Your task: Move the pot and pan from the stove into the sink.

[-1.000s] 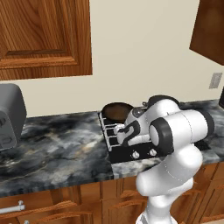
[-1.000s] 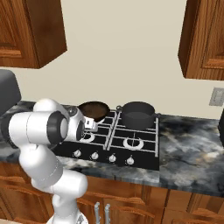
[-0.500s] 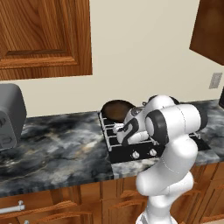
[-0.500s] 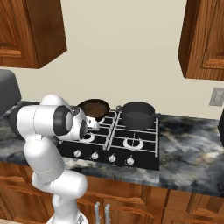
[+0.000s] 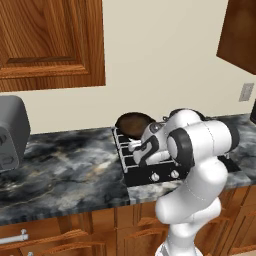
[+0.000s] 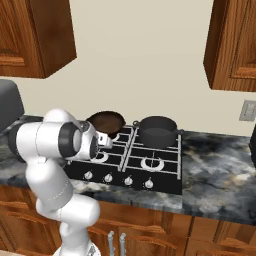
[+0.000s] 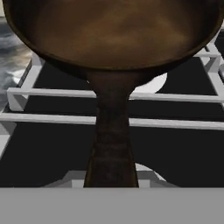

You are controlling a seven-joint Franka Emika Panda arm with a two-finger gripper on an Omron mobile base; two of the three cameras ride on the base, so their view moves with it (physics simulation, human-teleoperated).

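The pan (image 6: pixel 106 120), shallow and dark brown inside, is tilted up over the back left burner of the black stove (image 6: pixel 150 172). Its long handle (image 7: pixel 111 144) runs straight toward the hand camera, over the grey grates. My gripper (image 6: pixel 106 139) is down at the end of that handle, and its fingertips are hidden, so I cannot tell how the jaws stand. The dark pot (image 6: pixel 157 131) with two loop handles stands on the back right burner, apart from the pan. From the left, the pan (image 5: pixel 134 123) shows behind my gripper (image 5: pixel 134 146), and the arm hides the pot. The sink is out of view.
A grey appliance (image 5: pixel 11 134) stands on the marbled countertop (image 5: pixel 70 170) left of the stove. Wooden cabinets (image 5: pixel 50 40) hang above. Silver knobs (image 6: pixel 118 178) line the stove's front. A wall outlet (image 6: pixel 247 110) is at the right.
The arm has swung its elbow slightly higher, and the hand has settled at the pan's handle. The pan has been tilted up; the pot has stayed in place.
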